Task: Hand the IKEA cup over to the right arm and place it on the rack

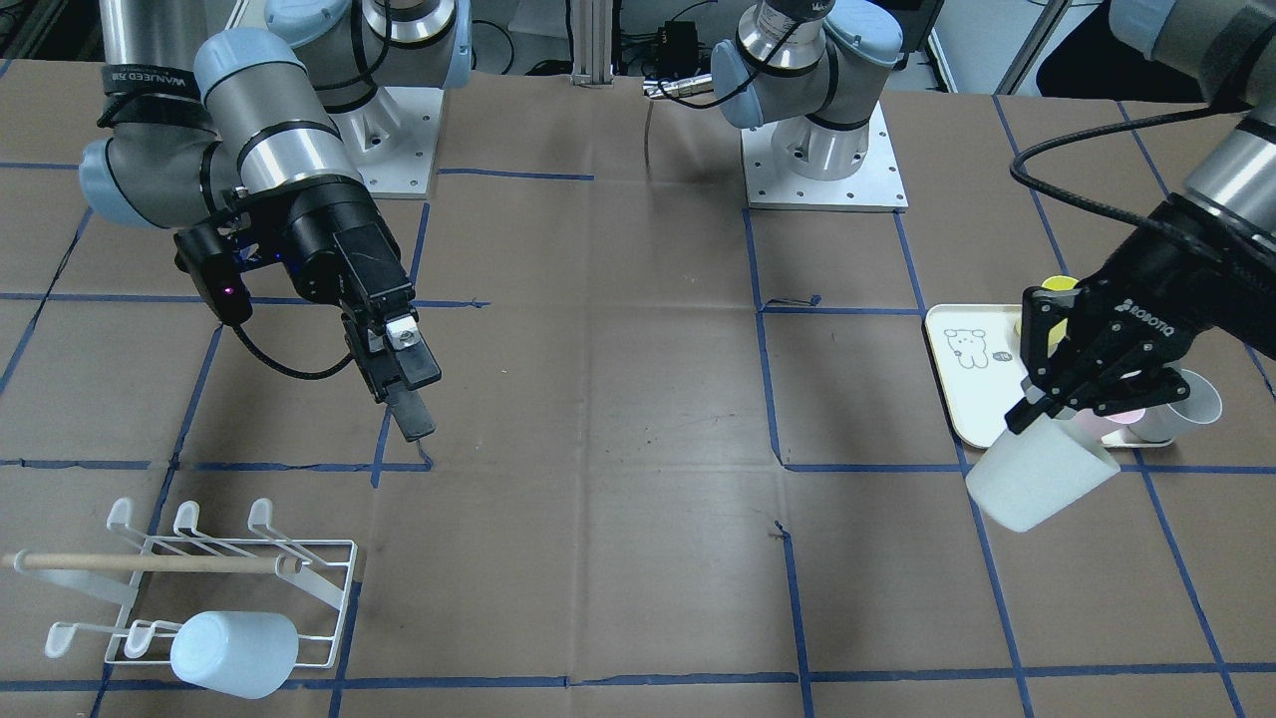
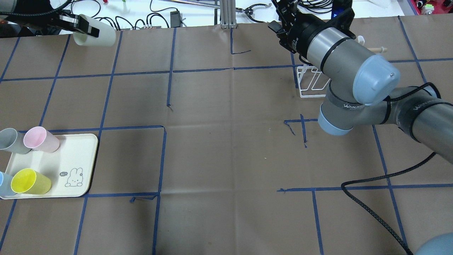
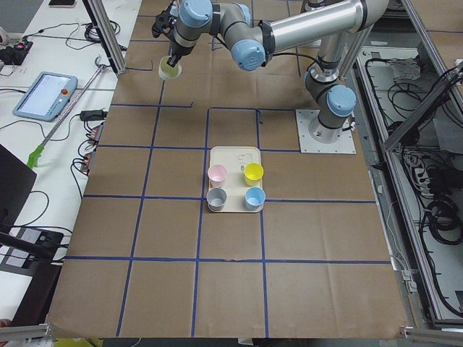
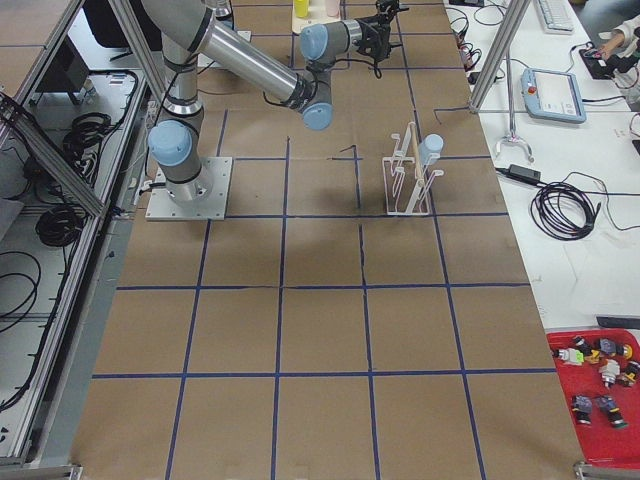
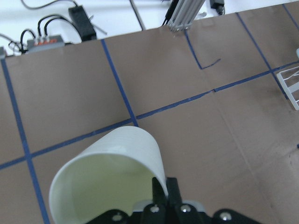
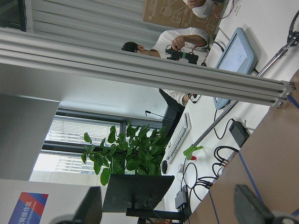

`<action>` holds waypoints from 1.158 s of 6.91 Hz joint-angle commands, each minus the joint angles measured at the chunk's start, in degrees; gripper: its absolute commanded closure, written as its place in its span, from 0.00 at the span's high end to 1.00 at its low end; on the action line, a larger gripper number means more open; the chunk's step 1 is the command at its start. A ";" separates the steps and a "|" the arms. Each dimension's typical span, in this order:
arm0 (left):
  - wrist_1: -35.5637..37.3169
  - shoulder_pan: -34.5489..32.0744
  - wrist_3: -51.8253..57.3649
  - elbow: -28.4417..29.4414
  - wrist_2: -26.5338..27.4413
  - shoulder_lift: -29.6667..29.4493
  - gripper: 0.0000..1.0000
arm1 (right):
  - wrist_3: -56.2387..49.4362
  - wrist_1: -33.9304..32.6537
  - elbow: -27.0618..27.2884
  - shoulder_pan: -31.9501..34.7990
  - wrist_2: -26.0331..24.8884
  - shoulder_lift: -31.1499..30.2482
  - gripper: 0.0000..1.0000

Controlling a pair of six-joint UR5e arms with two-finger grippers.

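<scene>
- Pale cream plastic cup (image 1: pixel 1042 479): up in air, just in front of cream tray with bunny drawing (image 1: pixel 982 399), well apart from white wire rack (image 1: pixel 299 542).
- Left gripper (image 1: pixel 1045 409) pinches cup rim, one finger inside, one outside.
- Right gripper (image 1: pixel 414 399) spread wide, holds nothing.
- Cup likely light, stiff, smooth, maybe slippy.
- Best hold: bare side near bottom.
- Cup tilted: mouth up by left gripper, bottom down toward table middle. Long line runs mouth to bottom.
</scene>
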 commanded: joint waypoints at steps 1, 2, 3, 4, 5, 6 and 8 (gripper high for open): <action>21.07 -2.72 1.24 -11.99 -7.09 0.93 0.00 | 2.67 0.02 0.00 0.00 0.17 0.33 1.00; 33.45 -2.64 1.77 -17.70 -15.04 -0.90 0.00 | 2.77 0.02 0.09 0.00 -0.01 0.24 1.00; 42.28 -2.55 1.86 -21.33 -18.08 -3.44 0.00 | 3.56 0.28 0.52 0.00 -0.10 0.07 1.00; 50.72 -2.64 1.60 -22.24 -24.73 -7.64 0.00 | 7.83 0.02 1.14 0.00 0.08 -0.02 1.00; 56.54 -3.07 0.73 -22.42 -30.19 -10.30 0.02 | 8.65 0.02 1.14 0.00 0.17 0.06 1.00; 57.91 -3.78 0.11 -23.20 -32.50 -10.50 0.02 | 8.84 -0.07 1.14 -0.09 0.08 0.15 1.00; 66.13 -8.59 -7.12 -27.67 -34.19 -9.02 0.04 | 10.58 -0.07 1.23 -0.35 0.17 0.42 1.00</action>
